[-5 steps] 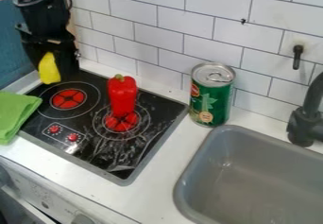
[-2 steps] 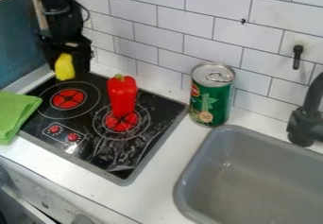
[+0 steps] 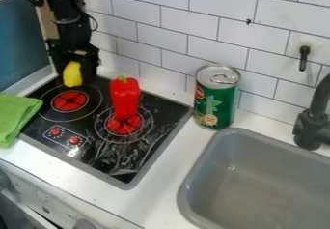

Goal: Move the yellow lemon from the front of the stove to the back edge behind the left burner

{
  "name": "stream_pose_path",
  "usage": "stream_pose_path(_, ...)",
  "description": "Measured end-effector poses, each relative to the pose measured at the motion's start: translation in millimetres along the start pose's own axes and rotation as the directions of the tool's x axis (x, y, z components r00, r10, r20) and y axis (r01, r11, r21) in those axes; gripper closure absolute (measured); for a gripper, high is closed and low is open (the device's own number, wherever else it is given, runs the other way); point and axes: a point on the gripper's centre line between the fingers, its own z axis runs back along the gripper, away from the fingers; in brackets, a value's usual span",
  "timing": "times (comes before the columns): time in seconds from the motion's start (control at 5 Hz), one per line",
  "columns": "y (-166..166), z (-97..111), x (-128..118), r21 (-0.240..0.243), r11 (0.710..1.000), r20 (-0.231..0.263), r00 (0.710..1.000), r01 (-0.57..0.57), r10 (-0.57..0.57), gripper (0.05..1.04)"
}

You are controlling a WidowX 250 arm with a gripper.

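Observation:
At the upper left, my gripper (image 3: 78, 74) hangs over the back left part of the black stovetop (image 3: 97, 148), shut on a yellow object (image 3: 72, 74). The yellow object is held upright between the fingers, above and behind the left burner. A red bell pepper (image 3: 125, 97) with a green stem stands upright on the right burner, to the right of my gripper.
A green can (image 3: 216, 97) stands right of the stovetop, by the tiled wall. The grey sink (image 3: 193, 177) is at the lower right, with a black faucet (image 3: 314, 121) at its back. A green cloth (image 3: 16, 117) lies left of the stovetop.
My gripper has moved right with the yellow object in it, and is slightly lower than in the middle frame. The pepper, can and cloth have stayed where they were.

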Motion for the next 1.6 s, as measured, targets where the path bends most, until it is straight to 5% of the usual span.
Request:
stream_pose_path(0.4, 24.2, -13.3, 9.8, 0.008, 0.999, -0.029, 0.999, -0.035, 0.035, 0.256)
stream_pose_path(0.8, 31.8, -15.7, 18.2, -0.004, 1.000, -0.121, 0.992, -0.031, 0.030, 0.256)
stream_pose_path(1.2, 33.1, -15.7, 18.0, -0.018, 0.999, -0.174, 0.984, -0.042, 0.039, 0.072)
stream_pose_path(1.6, 21.1, -16.6, -5.2, -0.013, 0.999, -0.114, 0.993, -0.036, 0.034, 0.081)
